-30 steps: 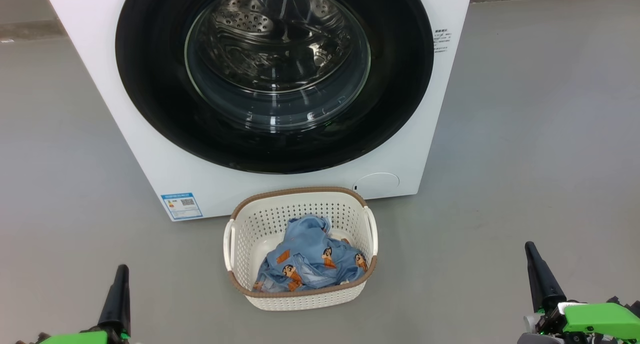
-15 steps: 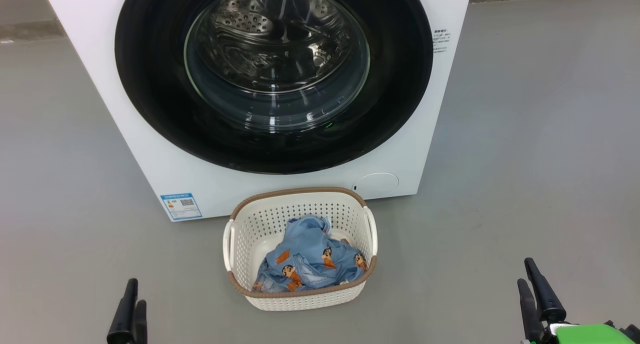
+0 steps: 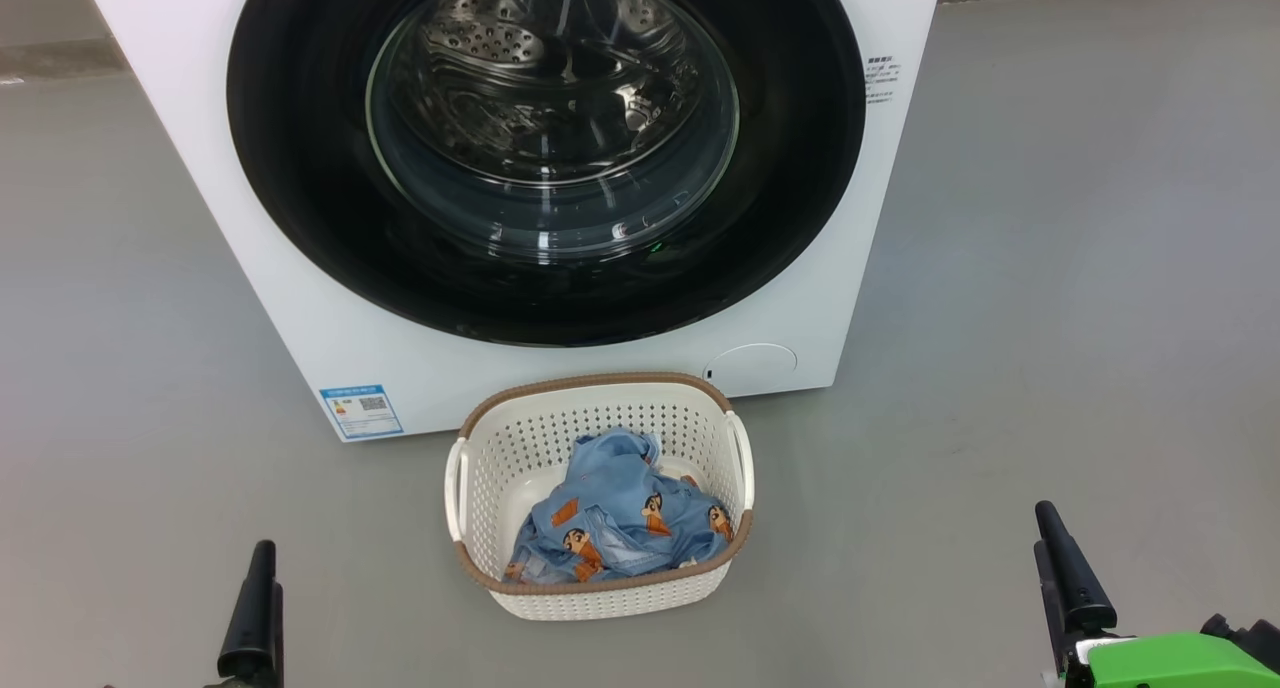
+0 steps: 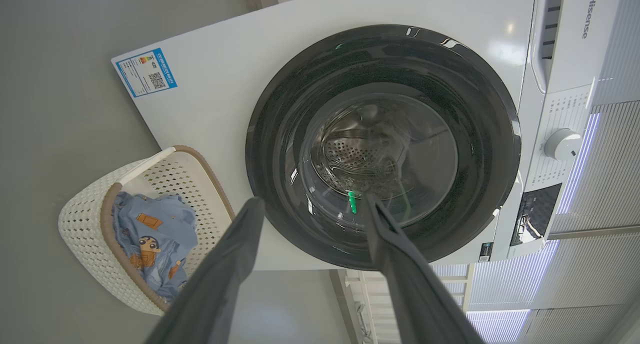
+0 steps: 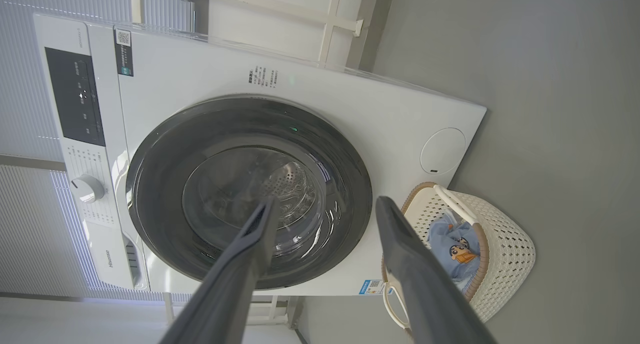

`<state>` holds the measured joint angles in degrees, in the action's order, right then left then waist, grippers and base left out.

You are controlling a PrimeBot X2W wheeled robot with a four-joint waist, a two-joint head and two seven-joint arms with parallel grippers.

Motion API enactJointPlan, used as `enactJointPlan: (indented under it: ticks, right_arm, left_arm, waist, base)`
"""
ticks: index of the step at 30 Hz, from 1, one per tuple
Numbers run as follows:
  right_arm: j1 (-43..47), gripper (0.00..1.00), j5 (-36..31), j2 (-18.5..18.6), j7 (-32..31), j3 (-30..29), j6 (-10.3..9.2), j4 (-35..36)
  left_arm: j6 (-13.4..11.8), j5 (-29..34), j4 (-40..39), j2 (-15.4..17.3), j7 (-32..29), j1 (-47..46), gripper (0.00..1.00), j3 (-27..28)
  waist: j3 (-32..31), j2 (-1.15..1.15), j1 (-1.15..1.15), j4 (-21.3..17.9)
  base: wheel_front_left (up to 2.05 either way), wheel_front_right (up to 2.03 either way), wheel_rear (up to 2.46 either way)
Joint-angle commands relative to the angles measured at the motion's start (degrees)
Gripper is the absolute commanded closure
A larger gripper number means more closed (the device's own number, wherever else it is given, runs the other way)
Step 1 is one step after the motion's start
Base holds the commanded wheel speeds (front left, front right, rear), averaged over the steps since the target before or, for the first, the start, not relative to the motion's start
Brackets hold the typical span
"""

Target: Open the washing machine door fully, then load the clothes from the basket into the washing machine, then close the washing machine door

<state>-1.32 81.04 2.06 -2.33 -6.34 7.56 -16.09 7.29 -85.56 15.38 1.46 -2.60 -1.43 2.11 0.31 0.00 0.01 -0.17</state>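
Washer (image 3: 300,358) dead ahead, white front facing the head cam. The door (image 3: 300,168) is shut, black rim flat against the front, steel drum (image 3: 520,68) showing thru the glass. Basket (image 3: 600,603) sits on the grey floor (image 3: 1050,268) just in front of the washer, below the door's btm edge. Its far rim is close to the white panel; can't tell if they touch. Clothes (image 3: 615,513) are piled inside it, blue fabric w/ little cartoon figures, bunched toward the near side. Blue label (image 3: 361,411) sits low on the washer's left. Round cap (image 3: 752,368) is low on its right, just behind the basket's right handle.

Left claw (image 4: 314,200): fingers spread wide apart, nothing btwn them, pointed at the door glass in its wrist cam, basket off to one side. Right claw (image 5: 326,200): same story, fingers well apart, empty, aimed at the door. In the head cam both claws sit low at the btm corners, either side of the basket and well clear of it, touching nothing.
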Motion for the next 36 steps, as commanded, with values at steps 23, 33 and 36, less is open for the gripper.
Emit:
enactJointPlan:
  ticks: [23,33,36]
  right_arm:
    - [-3.3,0.0,-20.5,2.2,4.4,2.6,-0.03,3.9]
    - [-3.6,0.0,-27.9,2.4,6.1,3.2,-0.03,4.7]
    - [-3.8,0.0,-30.2,2.5,6.6,3.4,-0.04,4.9]
  left_arm:
    - [0.1,16.6,-4.8,3.4,4.5,-2.7,0.0,-2.3]
    - [0.1,24.4,-5.3,4.5,6.2,-2.6,0.0,-3.6]
    - [0.1,26.6,-5.5,4.8,6.7,-2.7,0.0,-3.9]
  waist:
    - [0.2,0.0,-0.01,-0.1]
    - [0.4,0.0,-0.01,-0.2]
    - [0.5,0.0,-0.01,-0.3]
  base:
    - [0.0,0.0,0.0]
    - [0.0,0.0,0.0]
    - [0.0,0.0,0.0]
